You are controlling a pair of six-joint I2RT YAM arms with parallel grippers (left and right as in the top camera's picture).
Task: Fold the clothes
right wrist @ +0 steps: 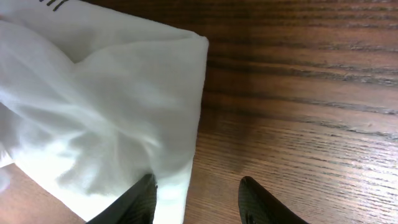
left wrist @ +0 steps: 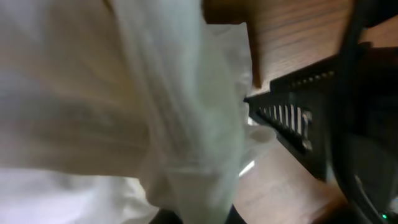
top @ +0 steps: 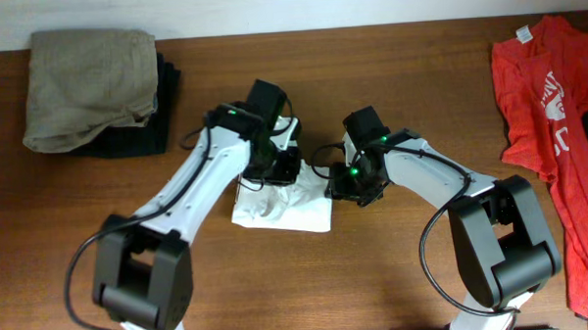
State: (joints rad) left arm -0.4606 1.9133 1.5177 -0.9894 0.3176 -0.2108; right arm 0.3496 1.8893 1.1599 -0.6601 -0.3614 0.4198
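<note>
White cotton T-shirt [top: 281, 210] lies bunched mid-fold at the centre of the table [top: 376, 280], right gripper [right wrist: 202, 202] partly open astride its edge, left gripper [top: 282, 170] deep in cloth, its hold impossible to tell; the next move likely needs a firm edge pinch.

Bunched T-shirt [top: 281, 207] at worktop [top: 377, 289] centre, folded garment stack [top: 93, 89] at 10 o'clock, spread T-shirt [top: 552, 107] at 3 o'clock edge.

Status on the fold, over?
Left pincer buried in white T-shirt, grip unclear. Right pincer open at its edge. Shirt bunched, mid-table. Red T-shirt, khaki pile well aside.
</note>
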